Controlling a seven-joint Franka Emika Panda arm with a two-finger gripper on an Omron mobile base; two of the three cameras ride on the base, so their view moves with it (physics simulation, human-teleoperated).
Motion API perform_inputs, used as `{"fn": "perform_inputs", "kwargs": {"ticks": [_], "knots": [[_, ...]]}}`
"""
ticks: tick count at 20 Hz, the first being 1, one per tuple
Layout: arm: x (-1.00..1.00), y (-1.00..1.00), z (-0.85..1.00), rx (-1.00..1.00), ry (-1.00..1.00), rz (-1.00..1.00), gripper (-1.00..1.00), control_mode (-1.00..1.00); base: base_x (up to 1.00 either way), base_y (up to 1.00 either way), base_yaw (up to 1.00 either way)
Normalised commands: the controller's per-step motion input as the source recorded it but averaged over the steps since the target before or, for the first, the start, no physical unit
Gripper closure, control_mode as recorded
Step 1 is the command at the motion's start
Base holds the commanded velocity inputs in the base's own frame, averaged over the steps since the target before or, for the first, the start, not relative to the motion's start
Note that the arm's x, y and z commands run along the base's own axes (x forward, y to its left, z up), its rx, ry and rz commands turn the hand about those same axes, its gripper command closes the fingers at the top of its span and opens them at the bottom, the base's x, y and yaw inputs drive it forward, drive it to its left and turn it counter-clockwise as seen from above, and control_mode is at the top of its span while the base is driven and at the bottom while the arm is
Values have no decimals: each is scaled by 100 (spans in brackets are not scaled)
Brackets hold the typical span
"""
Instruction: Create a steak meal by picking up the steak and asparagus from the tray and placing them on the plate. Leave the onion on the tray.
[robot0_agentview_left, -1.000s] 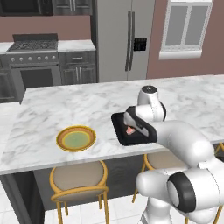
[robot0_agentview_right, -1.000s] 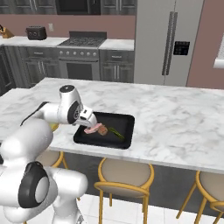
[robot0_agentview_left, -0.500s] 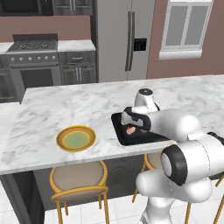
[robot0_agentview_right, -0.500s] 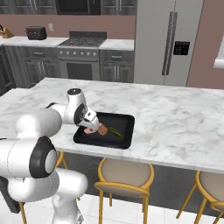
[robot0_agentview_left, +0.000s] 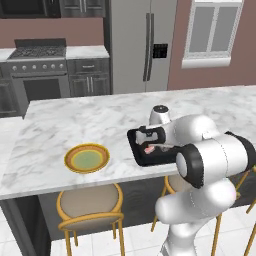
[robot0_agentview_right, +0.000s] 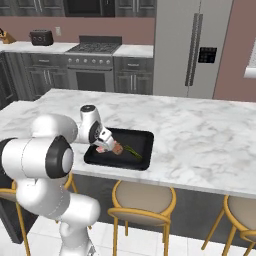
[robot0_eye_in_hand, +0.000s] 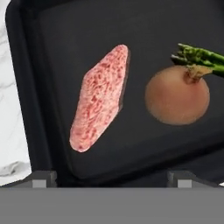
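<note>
Over the black tray (robot0_eye_in_hand: 26, 100) is where my gripper (robot0_eye_in_hand: 111, 177) is parked right now, jaws spread as wide as they go and nothing between them. Looking down through the hand cam, the steak (robot0_eye_in_hand: 99, 98) sits pretty much dead ahead of my two fingertips, slightly toward the left one. Its long axis runs on a slant in that view, from lower left up to upper right, so it's not square to the line between my fingers. My guess is I'd want a bit of wrist roll so the pads close across the narrow width instead of along the length.

The onion (robot0_eye_in_hand: 177, 95) is just beside the steak on the right, apart from it with bare tray between. The asparagus (robot0_eye_in_hand: 199, 56) tip pokes in from the right edge and overlaps the top of the onion; can't tell if it's actually resting on it or just behind it.

From the left base cam the plate (robot0_agentview_left: 87, 158) is on the marble counter (robot0_agentview_left: 65, 125) well apart from the tray, with nothing on it yet. So both items are still to move, steak looks like the first pick, and the risk I see is clipping the onion when I close.
</note>
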Motion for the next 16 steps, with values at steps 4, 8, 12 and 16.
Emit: {"fn": "perform_inputs", "kwargs": {"ticks": [4, 8, 12, 16], "knots": [[32, 0, -28, 0, 0, -5, -100, -100, 0, 0, 0], [35, 0, -24, 0, 0, -5, -100, -100, 0, 0, 0], [37, 0, -24, 0, 0, -5, -100, -100, 0, 0, 0], [34, 0, -29, 0, 0, -4, -100, -100, 0, 0, 0]]}}
